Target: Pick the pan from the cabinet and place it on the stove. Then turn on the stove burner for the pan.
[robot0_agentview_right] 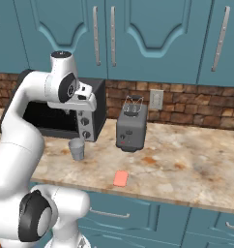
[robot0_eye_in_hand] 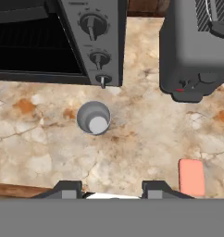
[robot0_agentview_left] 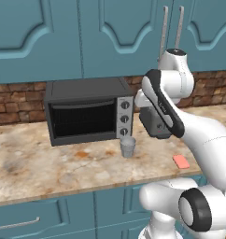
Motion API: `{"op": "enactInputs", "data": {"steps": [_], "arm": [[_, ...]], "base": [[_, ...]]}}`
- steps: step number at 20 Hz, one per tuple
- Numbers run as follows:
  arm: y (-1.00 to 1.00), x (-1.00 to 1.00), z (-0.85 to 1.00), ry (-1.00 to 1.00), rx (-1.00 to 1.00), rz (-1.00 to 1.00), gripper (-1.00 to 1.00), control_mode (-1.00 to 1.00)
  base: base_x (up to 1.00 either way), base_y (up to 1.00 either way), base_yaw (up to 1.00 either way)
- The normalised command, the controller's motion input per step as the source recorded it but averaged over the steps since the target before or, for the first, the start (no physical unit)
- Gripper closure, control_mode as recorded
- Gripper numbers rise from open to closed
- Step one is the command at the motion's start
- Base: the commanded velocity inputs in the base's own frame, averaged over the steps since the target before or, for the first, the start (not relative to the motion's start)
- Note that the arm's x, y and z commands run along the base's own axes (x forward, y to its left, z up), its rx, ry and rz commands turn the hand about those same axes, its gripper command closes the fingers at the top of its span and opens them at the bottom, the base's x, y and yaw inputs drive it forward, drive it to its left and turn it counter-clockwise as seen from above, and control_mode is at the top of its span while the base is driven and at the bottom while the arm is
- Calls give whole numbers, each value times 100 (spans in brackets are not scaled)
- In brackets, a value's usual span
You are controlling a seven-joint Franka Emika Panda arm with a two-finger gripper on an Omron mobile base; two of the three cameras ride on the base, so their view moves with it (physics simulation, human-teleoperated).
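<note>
1. At the left, the black boxy toaster oven (robot0_agentview_left: 88,111) sits against the brick wall at the back of the speckled stone bench (robot0_agentview_left: 49,163), leaving open space in front of it.
2. Just ahead of its knob panel stands a small grey cup (robot0_eye_in_hand: 94,117), upright and apart from the oven.
3. Our end effector (robot0_eye_in_hand: 111,187) hangs above the bench pointing down; its tips stand apart with nothing between them, so we judge it open and empty.
4. Right of the cup we see a dark grey toaster (robot0_agentview_right: 132,127), then a flat salmon-pink sponge (robot0_agentview_right: 121,178) near the bench edge.
5. The teal-blue raised-panel wall cabinet (robot0_agentview_right: 153,34) overhead is closed; presumably the pan is behind its doors, hidden from us.
</note>
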Motion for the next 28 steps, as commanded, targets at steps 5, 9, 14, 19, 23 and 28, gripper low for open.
{"op": "enactInputs", "data": {"steps": [5, 9, 14, 19, 23, 28], "arm": [[-11, -10, 0, -12, 0, 0, -100, -100], [-22, -21, 12, -22, 0, 0, -100, -100], [-6, -19, 37, -26, -1, 0, -100, -100], [-2, -12, 42, -26, -1, 0, -100, -100], [-5, -5, 40, -28, 0, 0, -100, -100], [-10, -2, 46, -35, 0, 0, -100, -100]], "base": [[0, 0, 0], [0, 0, 0], [0, 0, 0], [0, 0, 0], [0, 0, 0], [0, 0, 0]]}}
